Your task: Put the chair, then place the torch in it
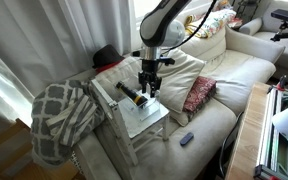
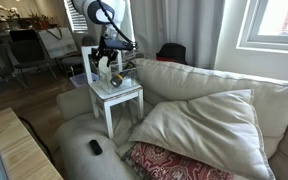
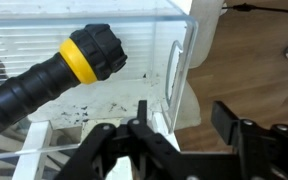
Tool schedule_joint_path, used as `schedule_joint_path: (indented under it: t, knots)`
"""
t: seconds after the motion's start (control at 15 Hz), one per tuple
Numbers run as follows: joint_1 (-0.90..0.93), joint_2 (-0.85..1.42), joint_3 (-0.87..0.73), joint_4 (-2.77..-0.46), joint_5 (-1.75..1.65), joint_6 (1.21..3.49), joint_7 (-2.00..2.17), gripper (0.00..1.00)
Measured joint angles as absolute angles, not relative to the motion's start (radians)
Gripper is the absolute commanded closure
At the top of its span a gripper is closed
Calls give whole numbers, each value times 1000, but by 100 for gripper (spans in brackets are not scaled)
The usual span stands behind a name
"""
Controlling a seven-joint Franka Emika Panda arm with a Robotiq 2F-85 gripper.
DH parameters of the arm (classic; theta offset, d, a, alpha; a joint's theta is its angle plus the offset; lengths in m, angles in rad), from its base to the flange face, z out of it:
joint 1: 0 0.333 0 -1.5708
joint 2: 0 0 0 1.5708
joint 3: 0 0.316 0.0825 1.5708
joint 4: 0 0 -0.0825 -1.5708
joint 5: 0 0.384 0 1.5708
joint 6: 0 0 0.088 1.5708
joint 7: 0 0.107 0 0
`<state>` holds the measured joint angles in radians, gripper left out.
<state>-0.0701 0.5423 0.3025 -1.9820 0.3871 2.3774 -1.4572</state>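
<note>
The small white chair [image 1: 152,122] stands on the cream sofa, and a clear plastic box on its seat [image 3: 134,95] fills the top of the wrist view. In the box lies the torch [image 3: 84,58], black with a yellow ring behind its head; in an exterior view the torch [image 1: 131,94] is near the seat's back edge. My gripper [image 1: 149,86] hangs just above the seat beside the torch. In the wrist view the gripper [image 3: 182,118] is open, with nothing between its fingers, and the torch lies apart to the upper left. The chair [image 2: 116,97] also shows under the gripper [image 2: 106,68].
A grey patterned blanket [image 1: 64,115] is draped beside the chair. A red patterned cushion [image 1: 199,93] and a small dark remote [image 1: 187,138] lie on the sofa. A large cream pillow [image 2: 204,125] sits close by. A wooden table edge [image 2: 24,150] is in front.
</note>
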Motion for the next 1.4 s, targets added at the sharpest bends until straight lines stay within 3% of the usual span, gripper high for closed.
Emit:
schedule_joint_path:
  t: [0.67,1.4]
  knots:
    - [-82,237,191,-1977,429,2185,-1018,0]
    - [-77,48,84,-2001,444,2114,-712,0]
